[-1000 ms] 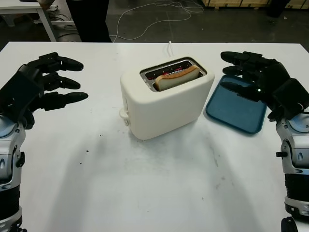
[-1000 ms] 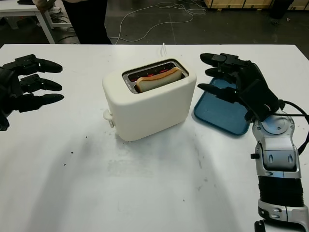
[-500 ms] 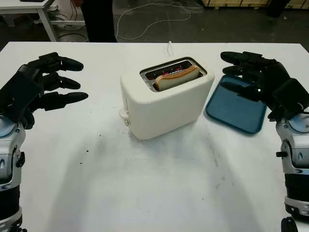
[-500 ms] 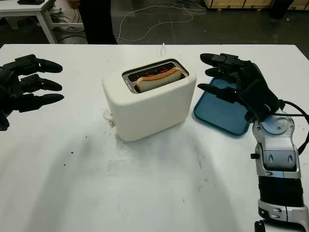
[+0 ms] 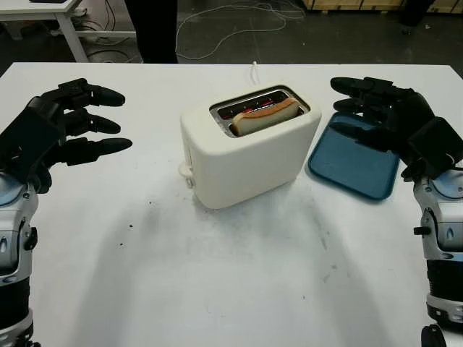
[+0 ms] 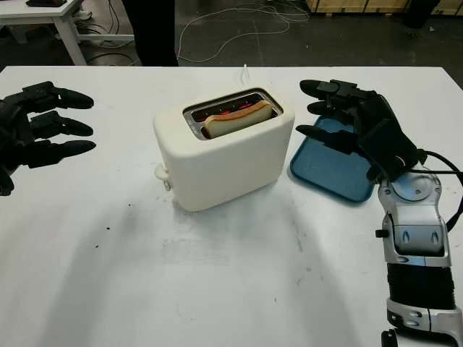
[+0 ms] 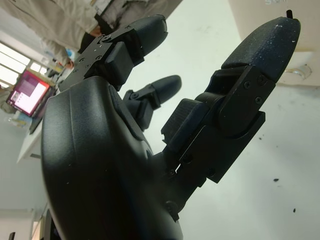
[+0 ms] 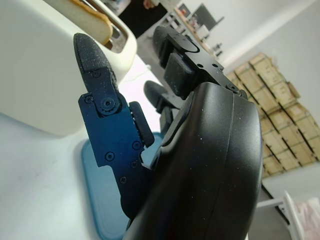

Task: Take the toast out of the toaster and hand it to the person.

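The cream-white plastic two-slot toaster (image 5: pixel 249 148) stands near the middle of the white table (image 5: pixel 231 275) and serves as the landmark here. In front of the toaster, nearest the robot, the tabletop is bare white with a few small dark specks (image 5: pixel 131 225) off toward the left arm's side.

To the left of the toaster, well apart from it, the robot's black three-finger left hand (image 5: pixel 61 130) hangs above the table, open and holding nothing, its fingers pointing toward the toaster. To the right of the toaster, the black three-finger right hand (image 6: pixel 358 126) is likewise open and empty, held above the near part of a flat blue rectangular tray (image 5: pixel 354 170) that lies just beside the toaster's right end.

The slice of browned toast (image 5: pixel 265 116) sits in the toaster's front slot, its crust edge standing up above the rim; the rear slot shows a red glow inside. Neither hand touches the toast or the toaster.

Behind the toaster, a thin white cord (image 5: pixel 255 69) runs off the table's far edge. Beyond that edge a person in dark trousers (image 5: pixel 155 29) stands on the dark floor, with a white table leg (image 5: pixel 69 32) farther left.
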You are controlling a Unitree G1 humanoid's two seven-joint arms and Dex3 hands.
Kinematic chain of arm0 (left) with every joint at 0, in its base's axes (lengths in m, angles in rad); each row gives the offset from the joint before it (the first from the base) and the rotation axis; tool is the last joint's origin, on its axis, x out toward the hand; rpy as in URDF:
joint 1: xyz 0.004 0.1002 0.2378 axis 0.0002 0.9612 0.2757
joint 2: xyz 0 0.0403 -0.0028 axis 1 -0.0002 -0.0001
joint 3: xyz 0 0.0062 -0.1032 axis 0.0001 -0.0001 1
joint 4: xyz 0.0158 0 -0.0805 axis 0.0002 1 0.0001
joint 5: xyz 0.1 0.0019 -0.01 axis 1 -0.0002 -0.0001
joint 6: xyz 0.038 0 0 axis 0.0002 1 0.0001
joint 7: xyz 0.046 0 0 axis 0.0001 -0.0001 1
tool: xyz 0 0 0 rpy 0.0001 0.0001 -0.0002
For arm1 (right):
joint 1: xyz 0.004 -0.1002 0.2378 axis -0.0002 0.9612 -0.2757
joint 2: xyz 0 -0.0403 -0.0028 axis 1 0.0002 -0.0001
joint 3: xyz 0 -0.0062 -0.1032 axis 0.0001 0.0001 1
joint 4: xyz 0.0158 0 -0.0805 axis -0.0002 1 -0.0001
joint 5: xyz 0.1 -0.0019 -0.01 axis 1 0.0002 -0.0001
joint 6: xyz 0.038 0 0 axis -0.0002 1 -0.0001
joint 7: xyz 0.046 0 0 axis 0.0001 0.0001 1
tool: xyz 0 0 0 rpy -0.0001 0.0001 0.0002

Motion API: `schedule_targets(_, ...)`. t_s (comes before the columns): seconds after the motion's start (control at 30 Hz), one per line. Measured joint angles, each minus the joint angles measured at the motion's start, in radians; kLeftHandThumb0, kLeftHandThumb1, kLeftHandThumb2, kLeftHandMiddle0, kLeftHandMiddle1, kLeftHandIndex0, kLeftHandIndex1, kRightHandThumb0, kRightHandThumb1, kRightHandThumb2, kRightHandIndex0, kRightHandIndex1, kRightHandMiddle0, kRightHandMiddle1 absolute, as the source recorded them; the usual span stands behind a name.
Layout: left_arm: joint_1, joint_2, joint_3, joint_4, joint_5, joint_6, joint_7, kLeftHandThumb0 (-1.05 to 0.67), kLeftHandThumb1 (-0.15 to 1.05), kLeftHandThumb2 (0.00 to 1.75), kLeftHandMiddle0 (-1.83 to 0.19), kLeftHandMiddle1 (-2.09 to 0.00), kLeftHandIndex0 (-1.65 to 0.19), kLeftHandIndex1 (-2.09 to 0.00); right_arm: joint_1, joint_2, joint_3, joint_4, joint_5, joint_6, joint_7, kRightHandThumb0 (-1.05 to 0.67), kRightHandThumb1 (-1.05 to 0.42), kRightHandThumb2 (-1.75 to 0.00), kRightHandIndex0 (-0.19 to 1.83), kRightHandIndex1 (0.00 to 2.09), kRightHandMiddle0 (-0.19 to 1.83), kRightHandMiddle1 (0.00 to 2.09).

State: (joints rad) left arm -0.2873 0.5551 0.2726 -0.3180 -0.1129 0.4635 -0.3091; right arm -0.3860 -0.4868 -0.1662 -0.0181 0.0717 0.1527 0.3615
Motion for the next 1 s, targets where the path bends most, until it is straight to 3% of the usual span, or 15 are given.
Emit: schedule_targets(1.0, 0.006, 0.0, 0.0, -0.002, 0.0, -0.003, -0.001, -0.98, 0.61, 0.0, -0.51, -0.99, -0.5, -0.83, 0.003, 0.0, 0.0, -0.002, 0.001, 0.001, 0.0, -0.52, -0.76, 0.0, 0.24, 0.84, 0.65, 0.0)
